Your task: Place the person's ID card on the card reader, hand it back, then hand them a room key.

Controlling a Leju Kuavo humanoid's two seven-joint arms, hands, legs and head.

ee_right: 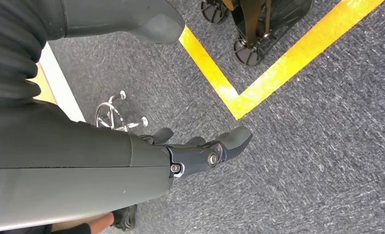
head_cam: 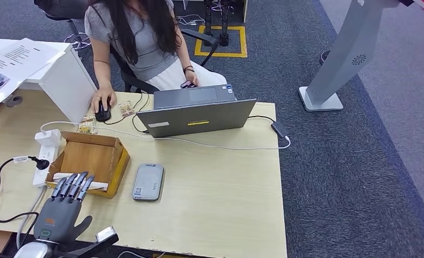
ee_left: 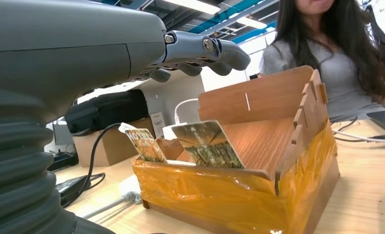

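- The left robot hand (head_cam: 64, 207) hovers at the near left of the table (head_cam: 220, 199), fingers stretched out straight and apart, holding nothing; its fingertips (head_cam: 76, 179) reach over the near edge of the wooden box (head_cam: 91, 161).
- In the left wrist view the same robot hand (ee_left: 200, 51) hangs above the box (ee_left: 278, 161), clear of the cards inside.
- Two cards stand tilted at the near end of the box: a larger picture card (ee_left: 207, 145) and, just beside it, a smaller one (ee_left: 146, 145). Whether either is the room key cannot be told.
- The box's outer walls are wrapped in yellow tape.
- The grey card reader (head_cam: 148, 181) lies flat on the table just right of the box, nothing on top of it.
- The right robot hand (ee_right: 200, 151) hangs over the grey carpet (ee_right: 327, 146) beside a yellow floor line (ee_right: 258, 83), fingers slightly curled and apart, nothing in them.
- A person (head_cam: 139, 37) sits at the far side of the table, one hand on a black mouse (head_cam: 102, 112), behind an open laptop (head_cam: 196, 115).
- A white power strip (head_cam: 45, 156) lies left of the box.
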